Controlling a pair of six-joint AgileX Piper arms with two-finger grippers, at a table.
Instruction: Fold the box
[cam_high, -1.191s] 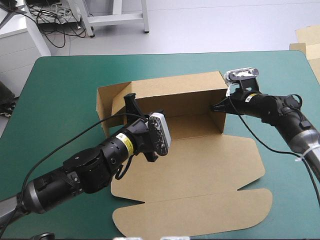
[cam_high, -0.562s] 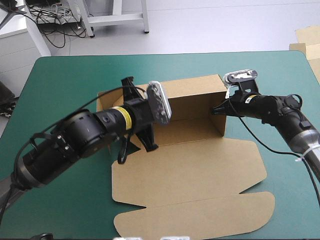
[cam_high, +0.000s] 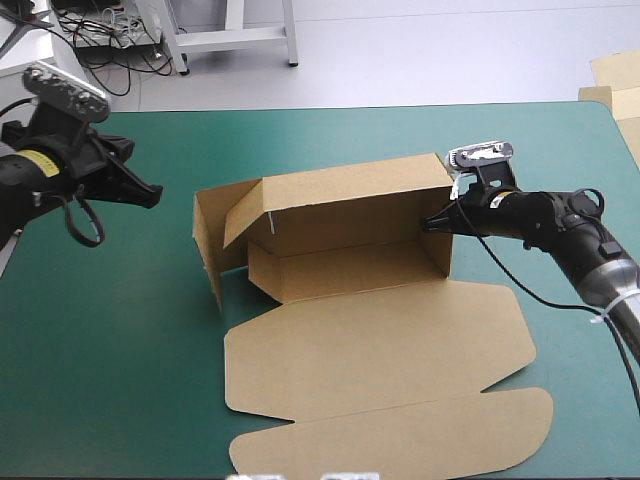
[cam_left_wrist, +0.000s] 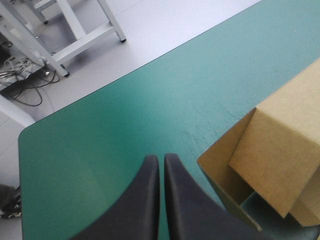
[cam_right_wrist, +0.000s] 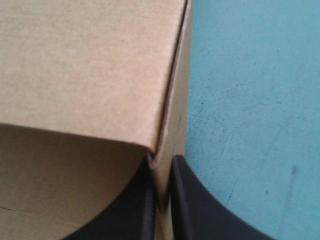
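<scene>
Though earlier over the box (cam_high: 380, 345), left gripper (cam_high: 152, 194) now apart.

- No word, number or brand mark can be read in any of the views.
- A yellow sticker (cam_high: 41, 160) on the left arm, seen from above, carries dark print that is too small to make out.
- A small yellow tag (cam_high: 497, 198) on the right arm, near the wrist, is likewise too small to read.
</scene>
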